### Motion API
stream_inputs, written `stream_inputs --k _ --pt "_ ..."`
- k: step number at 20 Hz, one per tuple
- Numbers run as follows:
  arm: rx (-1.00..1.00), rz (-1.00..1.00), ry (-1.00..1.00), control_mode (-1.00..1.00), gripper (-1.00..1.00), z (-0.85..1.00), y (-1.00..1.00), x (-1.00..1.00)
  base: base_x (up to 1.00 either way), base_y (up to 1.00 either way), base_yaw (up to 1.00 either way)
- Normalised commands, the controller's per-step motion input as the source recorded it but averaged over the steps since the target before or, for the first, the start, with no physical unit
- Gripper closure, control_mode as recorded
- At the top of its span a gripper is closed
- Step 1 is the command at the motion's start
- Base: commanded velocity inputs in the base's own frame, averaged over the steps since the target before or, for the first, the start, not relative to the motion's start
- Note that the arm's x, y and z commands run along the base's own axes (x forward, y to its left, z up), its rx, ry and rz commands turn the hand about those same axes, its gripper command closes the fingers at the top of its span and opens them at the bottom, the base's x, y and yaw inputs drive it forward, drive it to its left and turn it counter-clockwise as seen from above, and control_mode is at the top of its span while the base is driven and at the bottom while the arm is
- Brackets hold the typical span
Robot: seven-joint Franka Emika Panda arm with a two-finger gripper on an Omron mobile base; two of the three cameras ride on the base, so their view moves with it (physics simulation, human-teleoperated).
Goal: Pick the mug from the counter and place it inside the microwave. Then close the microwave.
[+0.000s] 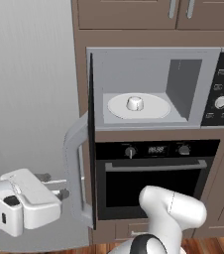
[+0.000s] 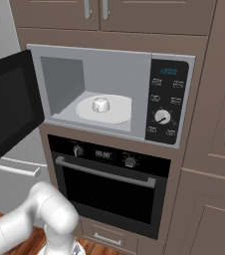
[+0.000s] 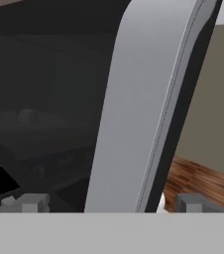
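Mug sits upright on the white round turntable inside the microwave, near the middle of the grey cavity; in the right base view the same small squat white cup rests on the plate, apart from every wall; so the placing half of the task looks done, and what is left, by my reading, is shutting the door.

Microwave door stands swung wide to the left, edge-on in the left base view, dark glass face showing in the right base view; its big silver handle curves out toward the near left.

Gripper hangs low at the left, on the outer side of the door, just beside the lower part of the handle; its jaws stand spread wide, gripping nothing; in the hand view the two finger tips straddle the handle bar, which runs up the middle very close in; whether a finger touches it I cannot tell.

Around: black control panel with a dial to the right of the cavity; a black-doored oven with knobs directly below; brown cabinet doors above; a pale grey panel to the far left, behind the door; wooden floor beneath.

Nothing stands in the doorway, so the door's swing to the right seems free; the robot's own white arm, low in front of the oven, looks below the door's path.
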Motion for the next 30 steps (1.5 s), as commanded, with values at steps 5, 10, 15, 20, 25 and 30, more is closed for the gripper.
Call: stream_inputs --k 5,10,15,20,25,30 --pt "0.00 0.00 0.02 -1.00 -1.00 0.00 -0.30 0.00 0.00 0.00 0.00" --pt "0.00 0.00 0.02 -1.00 -1.00 0.00 -0.35 0.00 0.00 0.00 0.00" --pt "0.00 0.00 0.03 -1.00 -1.00 0.00 -0.38 0.00 0.00 0.00 0.00" --pt "0.00 0.00 0.03 -1.00 -1.00 0.00 -0.47 0.00 0.00 0.00 0.00" --pt "0.00 0.01 0.03 -1.00 -1.00 0.00 -0.59 0.19 0.00 0.00 0.00" --pt "0.00 0.06 0.01 -1.00 -1.00 0.00 -0.60 0.32 0.00 0.00 0.00"
